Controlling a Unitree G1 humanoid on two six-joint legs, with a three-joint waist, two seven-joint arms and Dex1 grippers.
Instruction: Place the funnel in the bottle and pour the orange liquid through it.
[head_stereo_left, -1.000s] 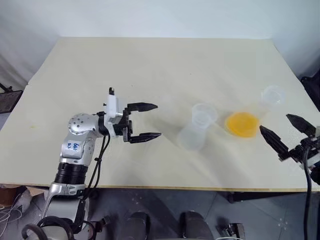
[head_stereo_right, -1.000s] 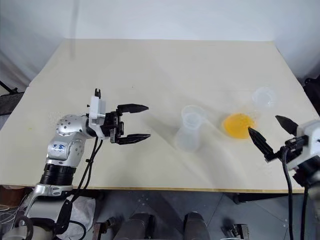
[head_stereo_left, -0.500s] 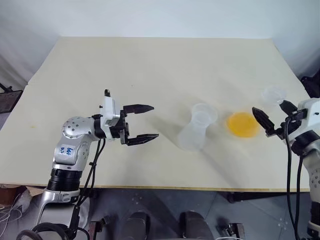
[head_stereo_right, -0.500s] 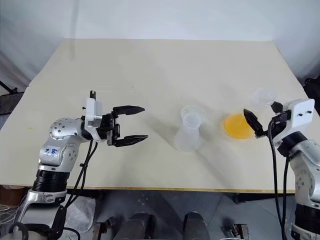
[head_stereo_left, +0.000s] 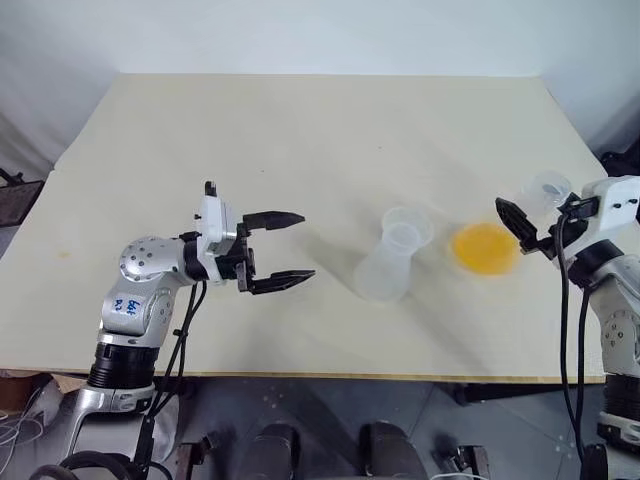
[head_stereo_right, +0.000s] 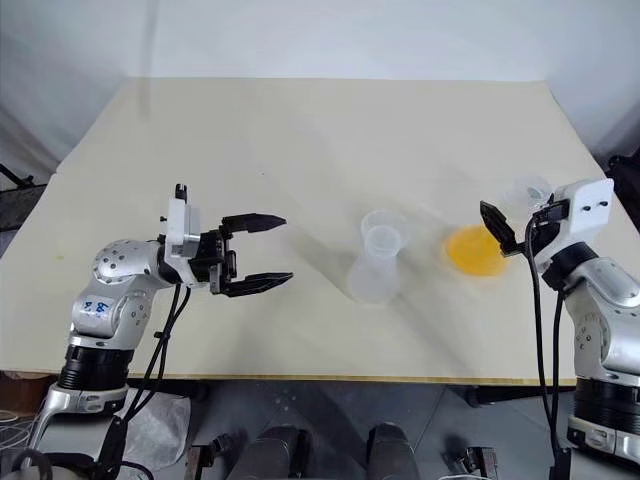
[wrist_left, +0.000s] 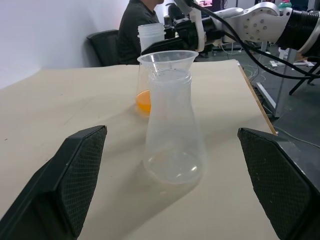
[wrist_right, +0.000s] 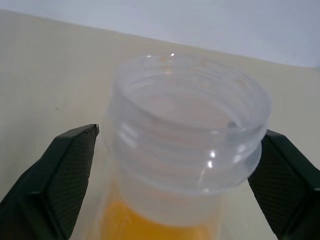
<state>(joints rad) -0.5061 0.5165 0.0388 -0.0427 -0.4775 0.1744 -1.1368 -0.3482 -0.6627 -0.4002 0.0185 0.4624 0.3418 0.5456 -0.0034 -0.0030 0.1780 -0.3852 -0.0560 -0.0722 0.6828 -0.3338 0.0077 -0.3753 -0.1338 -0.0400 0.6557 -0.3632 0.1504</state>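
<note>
Jaws: both pairs wide, empty | right gripper (head_stereo_left: 533, 222) straddles orange-liquid flask (head_stereo_left: 487, 246) neck, right of centre | funnel (wrist_left: 167, 58) sits in bottle (head_stereo_left: 384, 272), mid-worktop (head_stereo_left: 300, 130) | left gripper (head_stereo_left: 292, 246) well apart.

text: none legible | left arm (head_stereo_left: 133, 300) sticker: blue scrawl (unreadable)

Bare table (head_stereo_left: 300, 140) lies between the wide left claw (head_stereo_left: 276, 250) and the bottle (head_stereo_left: 390, 262).

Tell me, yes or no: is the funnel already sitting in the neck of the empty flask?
Yes: in the left wrist view the funnel sits with its cone resting in the mouth of the bottle.
</note>
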